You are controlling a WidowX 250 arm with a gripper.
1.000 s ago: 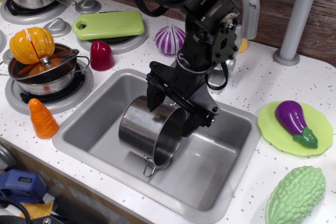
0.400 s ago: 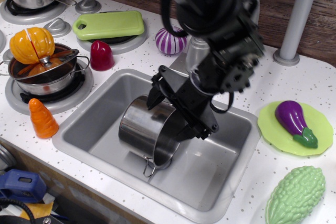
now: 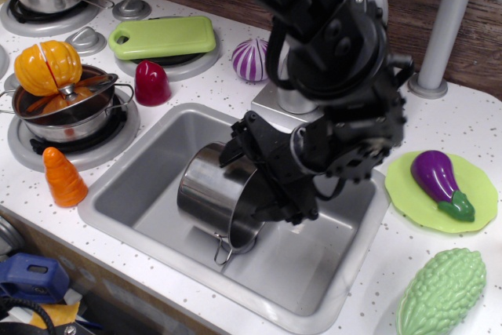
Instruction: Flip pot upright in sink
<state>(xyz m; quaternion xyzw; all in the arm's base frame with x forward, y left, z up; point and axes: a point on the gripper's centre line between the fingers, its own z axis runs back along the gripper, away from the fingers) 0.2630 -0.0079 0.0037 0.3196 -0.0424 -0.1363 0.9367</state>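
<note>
Our black gripper [image 3: 263,182], jaws wide open at the shiny cylindrical steel pot's [image 3: 216,194] rim, has rotated since a second ago; the pot remains sideways in the grey plastic sink [image 3: 149,164], so flipping has barely begun.

A single black robot arm is seen entering from the top centre and reaching down and forward. Its bulky wrist section is bent toward the lower left, with dark cables looped around its housing. The gripper [image 3: 263,178] is carried low at the end of the wrist, tilted at a slant. Its two dark fingers are spread apart, one set higher and to the left, the other lower and nearer the camera. Whether the fingers are pressed against anything cannot be judged, since the wrist hides part of them.
</note>
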